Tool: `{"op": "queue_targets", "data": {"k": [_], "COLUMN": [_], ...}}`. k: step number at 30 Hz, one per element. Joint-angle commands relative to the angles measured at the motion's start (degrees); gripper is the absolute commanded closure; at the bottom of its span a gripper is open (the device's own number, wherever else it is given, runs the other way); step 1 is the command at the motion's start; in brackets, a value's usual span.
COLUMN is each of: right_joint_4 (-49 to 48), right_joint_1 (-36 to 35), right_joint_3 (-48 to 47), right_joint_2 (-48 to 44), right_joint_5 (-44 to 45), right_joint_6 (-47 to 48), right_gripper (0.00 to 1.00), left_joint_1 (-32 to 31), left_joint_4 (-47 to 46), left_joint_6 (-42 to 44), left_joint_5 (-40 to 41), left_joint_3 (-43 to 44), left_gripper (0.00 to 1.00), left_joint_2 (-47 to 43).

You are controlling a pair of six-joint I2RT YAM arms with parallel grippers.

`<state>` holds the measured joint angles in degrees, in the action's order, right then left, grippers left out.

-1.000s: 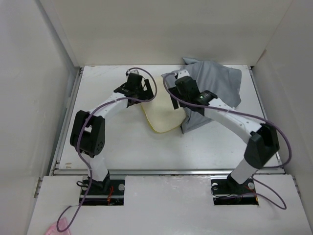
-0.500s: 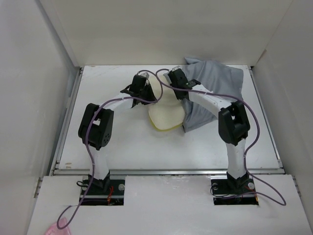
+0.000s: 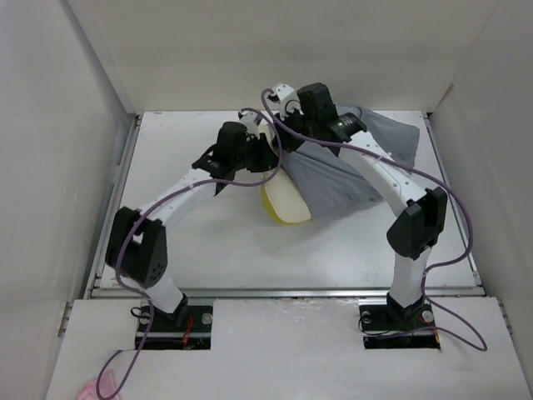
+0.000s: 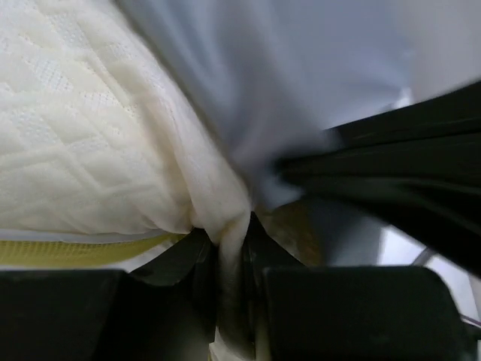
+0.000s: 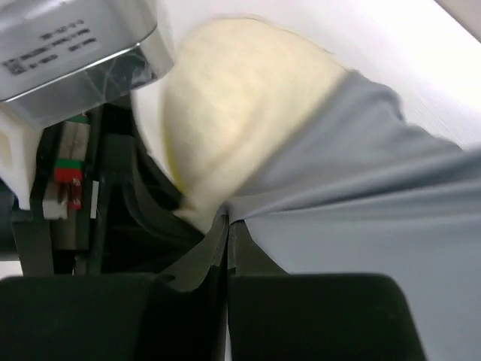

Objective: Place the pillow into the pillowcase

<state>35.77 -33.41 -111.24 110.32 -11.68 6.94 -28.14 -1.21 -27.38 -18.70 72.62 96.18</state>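
- Left arm (image 3: 179, 196): rises from its base at the near left edge of the white table (image 3: 208, 246), then leans away and to the right, toward the table's middle.
- Left gripper (image 4: 231, 239): sits at the left side of the pillow's far part. Pinches a thin fold of cream fabric at the pillow's edge, fingers pressed together on it.
- Pillow (image 3: 287, 204): lies near the middle of the table, between the two arms. Shows only a rounded cream end with a brighter yellow rim in the top view and meets the grey cloth on its right side. Shows a quilted diamond weave and a yellow strip along the edge in the left wrist view.
- Pillowcase (image 3: 337, 179): spreads from the pillow to the right, toward the far right corner of the table. Lies along the pillow's right side and touches it. Cannot tell whether the pillow is inside the opening or merely beside the cloth.
- Right gripper (image 5: 226, 229): hangs close beside the left gripper, over the pillow's far end. Clamps the pillowcase's edge with fingers closed tight, the grey cloth fanning out from the pinch in taut folds.
- Right arm (image 3: 387, 175): stands up from the near right base, bends at the elbow and arcs away and to the left over the pillowcase.
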Motion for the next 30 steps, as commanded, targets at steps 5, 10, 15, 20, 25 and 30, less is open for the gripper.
{"op": "queue_targets", "data": {"k": [5, 10, 15, 20, 25, 30], "right_joint_4": [2.5, 2.6, 2.6, 9.7, 7.7, 1.6], "right_joint_1": [-3.6, -4.6, -5.3, -6.6, -6.6, -4.6], "right_joint_3": [-13.0, -13.5, -15.4, -20.6, -6.7, 8.4], "right_joint_2": [-6.2, -10.2, -11.6, -11.1, -13.1, -13.7], "right_joint_5": [-37.3, -44.1, -46.9, -39.3, -17.8, -8.3], "right_joint_6": [2.0, 2.0, -0.1, -0.1, -2.4, -7.0], "right_gripper": [1.00, 1.00, 1.00, 1.00, 1.00, 1.00], "left_joint_1": [-3.9, -5.6, -6.8, -8.2, -8.8, -9.3], "left_joint_4": [-22.2, -30.8, -36.7, -48.1, -46.1, -37.9], "left_joint_6": [-3.6, -8.9, -16.5, -19.8, -16.0, -13.5], "left_joint_5": [2.7, 14.5, 25.1, 18.3, 13.8, 16.4], "left_joint_3": [-9.8, -17.6, -23.1, -24.5, -24.5, -28.9], "left_gripper": [1.00, 1.00, 1.00, 1.00, 0.70, 0.52], "left_joint_2": [-16.9, -17.7, -10.7, -3.3, -9.1, -19.2]}}
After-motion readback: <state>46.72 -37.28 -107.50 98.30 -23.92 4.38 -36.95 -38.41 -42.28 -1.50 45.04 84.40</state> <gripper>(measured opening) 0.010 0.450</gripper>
